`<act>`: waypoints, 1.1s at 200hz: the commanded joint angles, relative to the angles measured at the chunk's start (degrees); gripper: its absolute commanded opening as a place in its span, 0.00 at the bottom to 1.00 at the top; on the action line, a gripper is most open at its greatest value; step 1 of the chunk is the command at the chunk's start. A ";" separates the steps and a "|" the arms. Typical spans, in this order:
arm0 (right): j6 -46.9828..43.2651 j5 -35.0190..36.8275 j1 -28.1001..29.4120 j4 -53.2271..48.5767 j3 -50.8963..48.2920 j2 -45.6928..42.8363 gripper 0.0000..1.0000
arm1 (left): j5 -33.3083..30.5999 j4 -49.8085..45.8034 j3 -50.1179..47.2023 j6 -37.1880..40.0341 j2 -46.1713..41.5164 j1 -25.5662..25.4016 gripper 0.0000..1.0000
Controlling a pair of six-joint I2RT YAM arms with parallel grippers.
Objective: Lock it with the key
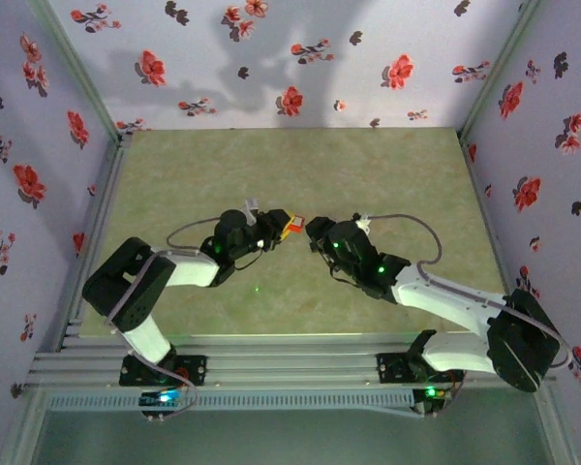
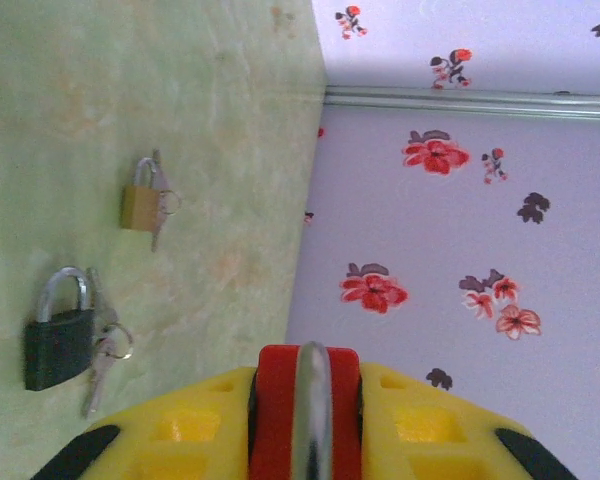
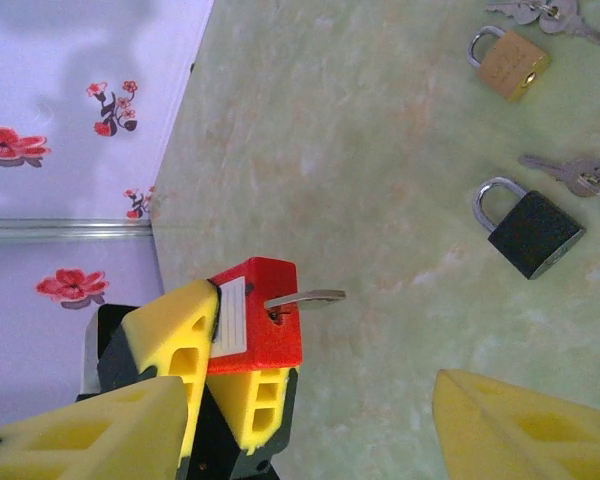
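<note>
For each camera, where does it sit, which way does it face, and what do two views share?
Top external: above and behind the arm bases, looking down on the table; both arms show, left gripper and right gripper close together mid-table.
Left wrist: on the left arm, looking past the red padlock in its fingers to the black padlock, brass padlock and wall.
Right wrist: on the right arm, open fingers at the lower corners, facing the held red padlock and its key.
Shared: both wrist views show all three padlocks.
</note>
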 commanded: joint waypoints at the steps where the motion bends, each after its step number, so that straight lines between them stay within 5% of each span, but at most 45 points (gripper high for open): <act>1: 2.32 2.71 -0.52 2.12 0.47 0.95 0.64 | -2.56 6.20 -0.70 -0.88 -0.09 -1.20 0.00; 220: 4.63 2.60 -3.81 9.79 -0.97 6.57 0.35 | -4.75 15.04 -3.07 -4.92 3.42 -3.53 0.00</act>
